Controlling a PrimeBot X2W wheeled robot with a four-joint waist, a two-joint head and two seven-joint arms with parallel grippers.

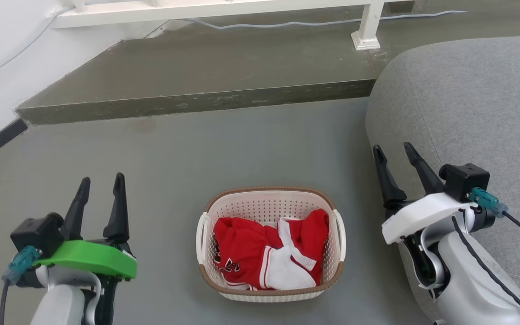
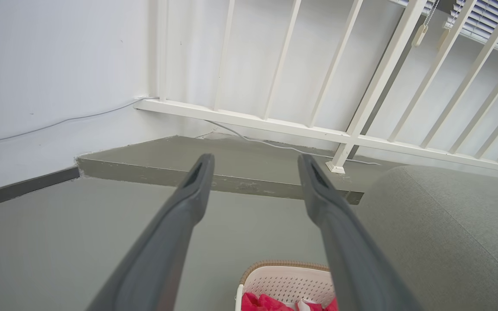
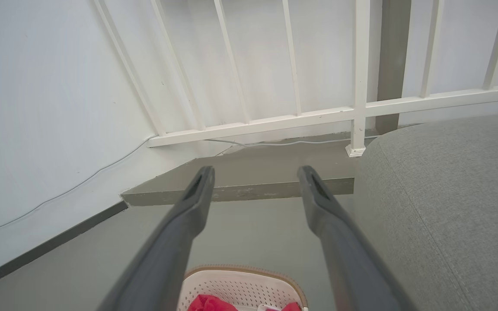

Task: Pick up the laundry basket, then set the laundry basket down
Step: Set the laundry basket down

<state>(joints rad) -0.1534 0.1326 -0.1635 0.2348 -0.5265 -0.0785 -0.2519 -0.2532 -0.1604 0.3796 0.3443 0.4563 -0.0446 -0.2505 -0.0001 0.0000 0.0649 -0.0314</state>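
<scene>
Beside laundry basket (image 1: pixel 264 206), left gripper (image 1: pixel 102 178), right gripper (image 1: pixel 392 147), spread

Open floor (image 1: pixel 165 171) lies between the left gripper (image 1: pixel 102 178) and the laundry basket (image 1: pixel 269 189), and also behind the basket up to the raised step (image 1: pixel 197 103). On the right, the grey sofa (image 1: pixel 463 104) stands near the basket, leaving the right gripper (image 1: pixel 393 147) a narrower gap.

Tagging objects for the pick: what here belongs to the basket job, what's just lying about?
Job: basket; left claw; right claw (both open, off the basket).
Lying about: red clothes in the basket; grey sofa; step; railing; cable.
</scene>
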